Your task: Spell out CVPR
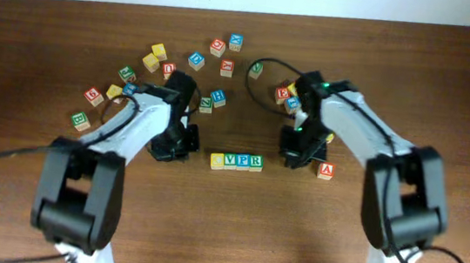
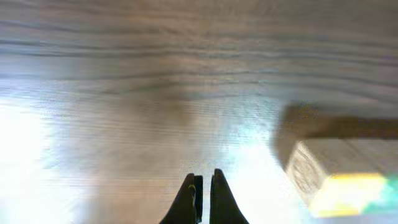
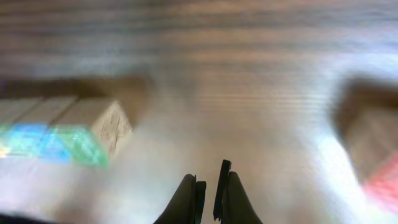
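Dark wood-grain table (image 1: 225,227) carries the CVPR row (image 1: 237,161) of square wooden cubes, lying right of the left gripper (image 2: 204,186) and left of the right gripper (image 3: 209,186). Both finger pairs are pressed together, holding nothing.

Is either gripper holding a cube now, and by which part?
Nothing is held. The left gripper and the right gripper are both shut and empty, one on each side of the CVPR row.
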`<state>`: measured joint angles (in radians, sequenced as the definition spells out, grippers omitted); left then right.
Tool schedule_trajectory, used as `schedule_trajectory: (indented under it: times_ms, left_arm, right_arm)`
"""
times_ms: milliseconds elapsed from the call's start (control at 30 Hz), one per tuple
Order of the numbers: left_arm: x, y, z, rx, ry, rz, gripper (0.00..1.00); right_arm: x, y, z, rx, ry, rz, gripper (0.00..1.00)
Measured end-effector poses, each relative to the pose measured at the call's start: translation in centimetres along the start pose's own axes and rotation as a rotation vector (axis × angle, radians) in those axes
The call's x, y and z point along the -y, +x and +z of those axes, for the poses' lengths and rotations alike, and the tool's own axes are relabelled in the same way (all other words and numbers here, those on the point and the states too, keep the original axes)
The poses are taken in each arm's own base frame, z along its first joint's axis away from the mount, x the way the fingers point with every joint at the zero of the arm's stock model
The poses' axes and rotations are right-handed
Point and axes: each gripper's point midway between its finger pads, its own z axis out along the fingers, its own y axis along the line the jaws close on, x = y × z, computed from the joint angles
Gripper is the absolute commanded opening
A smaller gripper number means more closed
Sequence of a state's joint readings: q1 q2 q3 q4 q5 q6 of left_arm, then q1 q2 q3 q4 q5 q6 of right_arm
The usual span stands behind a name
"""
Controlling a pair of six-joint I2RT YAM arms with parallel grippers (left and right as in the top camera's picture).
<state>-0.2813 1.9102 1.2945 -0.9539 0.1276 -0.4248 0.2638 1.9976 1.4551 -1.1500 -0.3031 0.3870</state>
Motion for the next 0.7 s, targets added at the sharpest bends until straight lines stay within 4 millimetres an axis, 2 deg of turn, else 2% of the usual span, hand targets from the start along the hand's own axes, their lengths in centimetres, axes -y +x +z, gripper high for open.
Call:
schedule_trajectory:
  times_ms: [67, 100, 133, 200, 233, 267, 300, 333, 367, 400, 467, 500, 533, 600, 700]
  left_arm:
    - [0.3, -0.2, -3.3, 0.077, 0.021, 0.01, 0.0]
    - [0.6, 0.0, -6.4, 0.144, 0.05, 0.019, 0.0]
    - [0.7, 0.4, -8.9, 0.196, 0.071, 0.027, 0.0]
    - [0.4, 2.0, -12.1, 0.243, 0.087, 0.032, 0.03]
    - [0.0, 3.3, -13.9, 0.268, 0.098, 0.035, 0.24]
    - [-0.1, 3.9, -15.1, 0.295, 0.11, 0.039, 0.51]
    - [-0.4, 4.8, -16.0, 0.307, 0.112, 0.043, 0.69]
    - [-0.5, 5.2, -16.4, 0.313, 0.113, 0.048, 1.0]
    - [-0.6, 5.4, -16.6, 0.316, 0.113, 0.05, 0.99]
    - [-0.7, 5.7, -16.7, 0.311, 0.111, 0.05, 0.99]
    - [-0.8, 5.8, -16.7, 0.308, 0.11, 0.05, 0.99]
    - [-0.8, 5.8, -16.7, 0.308, 0.11, 0.05, 0.99]
    - [-0.7, 5.7, -16.7, 0.309, 0.111, 0.05, 0.99]
    - [-0.8, 5.8, -16.7, 0.309, 0.11, 0.05, 0.99]
    - [-0.7, 5.7, -16.7, 0.309, 0.111, 0.05, 0.99]
  right_arm:
    - [0.1, 1.2, -3.7, 0.067, 0.005, -0.013, 0.04]
    - [0.1, 2.9, -7.2, 0.139, 0.012, -0.034, 0.04]
    - [0.2, 4.1, -9.5, 0.191, 0.015, -0.048, 0.04]
    - [0.7, 6.9, -13.1, 0.278, 0.019, -0.066, 0.08]
    - [1.1, 9.2, -15.7, 0.35, 0.008, -0.079, 0.12]
    - [1.4, 10.7, -17.2, 0.4, -0.002, -0.092, 0.2]
    - [1.9, 12.7, -18.6, 0.449, -0.015, -0.102, 0.34]
    - [2.3, 14.4, -19.5, 0.479, -0.023, -0.107, 0.53]
    - [2.6, 15.2, -20.0, 0.502, -0.03, -0.114, 0.78]
    - [3.2, 17.4, -20.9, 0.549, -0.045, -0.124, 0.98]
    - [4.2, 20.4, -22.0, 0.624, -0.07, -0.143, 0.98]
    - [4.4, 21.1, -22.3, 0.647, -0.081, -0.145, 0.98]
    - [5.0, 23.1, -22.8, 0.705, -0.105, -0.161, 0.98]
    - [5.5, 24.7, -23.1, 0.75, -0.124, -0.171, 0.98]
    - [5.8, 25.4, -23.3, 0.773, -0.134, -0.177, 0.98]
